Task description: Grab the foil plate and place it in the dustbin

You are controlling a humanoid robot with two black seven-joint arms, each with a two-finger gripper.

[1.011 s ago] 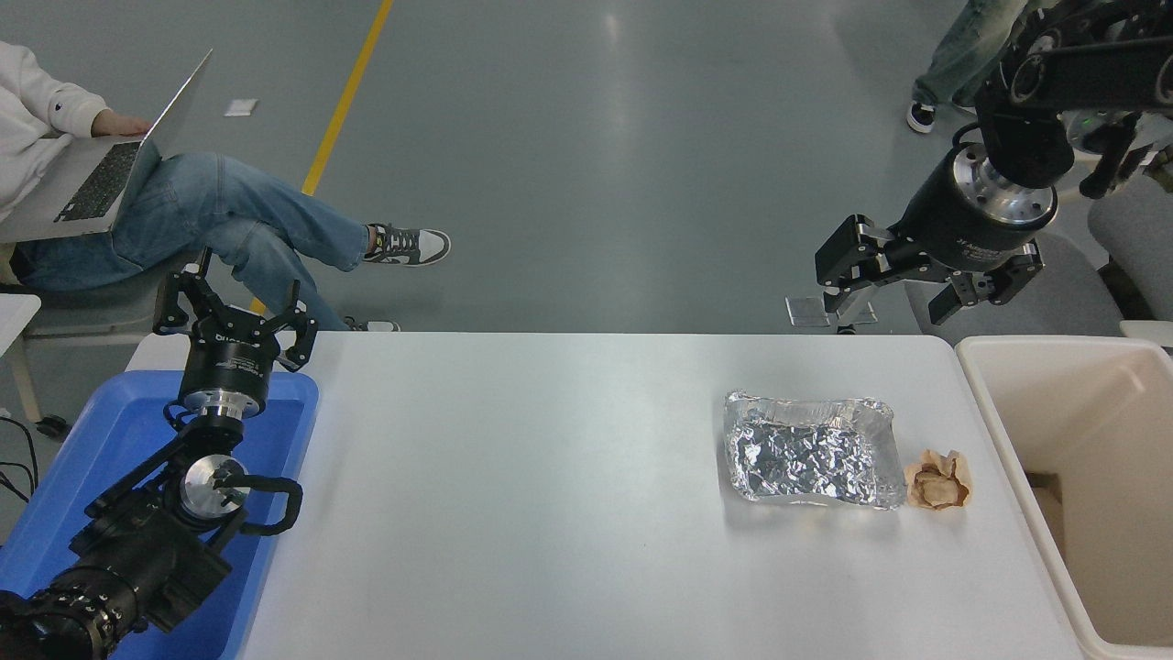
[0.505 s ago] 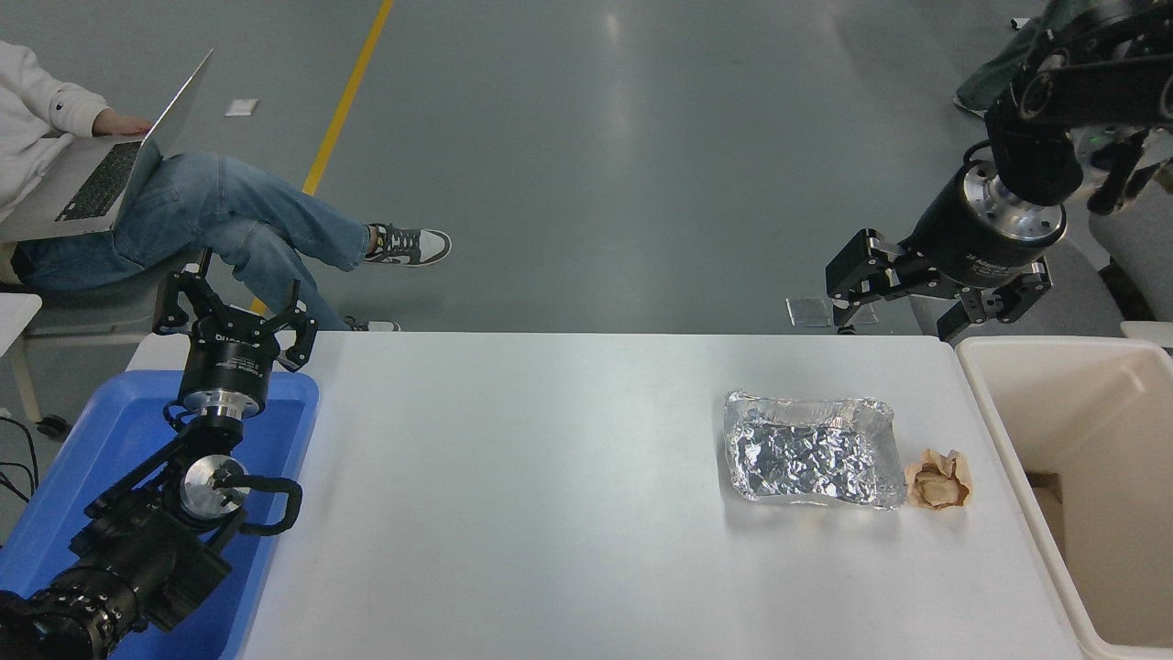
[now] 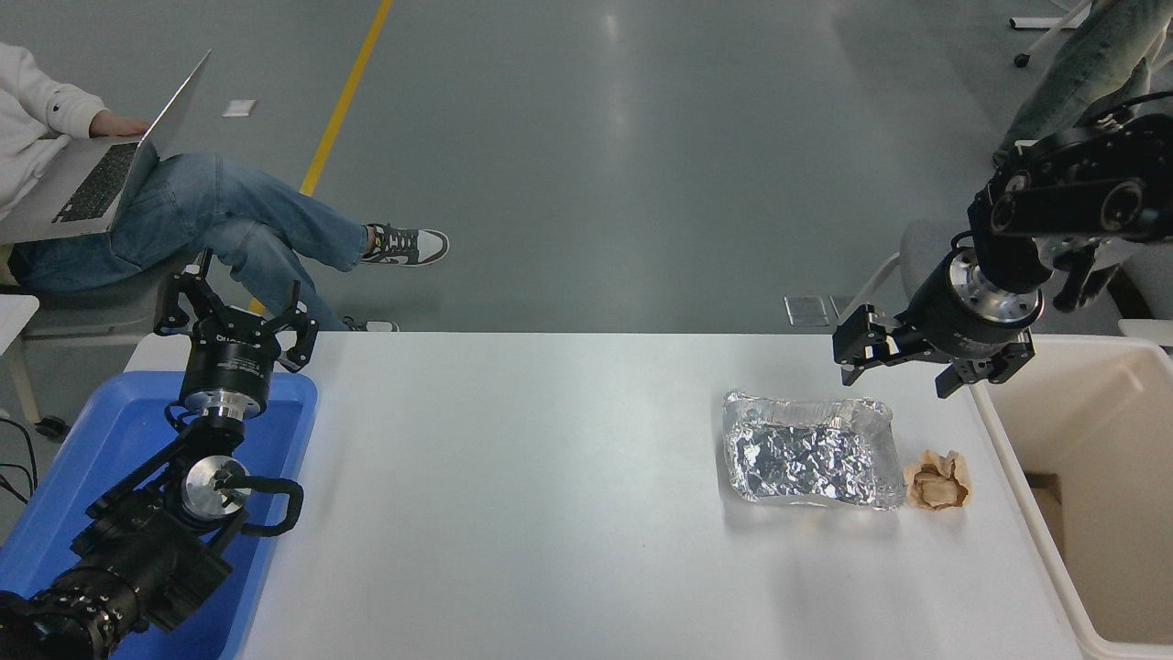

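Layout around the foil plate (image 3: 808, 450) on the table (image 3: 550, 513)

A paper wad (image 3: 937, 481) is set just right of the foil plate; the dustbin (image 3: 1081, 495) is placed further right, at the table's edge. The right gripper (image 3: 903, 362) is held behind the foil plate, toward the far right. Far to its left, a tray (image 3: 92, 440) is found, with the left gripper (image 3: 234, 316) over it.

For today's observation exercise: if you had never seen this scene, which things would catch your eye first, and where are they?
The shiny crinkled foil plate on the white table, right of centre, draws the eye first, with a small tan paper wad just to its right. Above it hangs the right pincer, open, beside the big beige dustbin at the right edge. At lower left, the left pincer sits parked over a blue tray.
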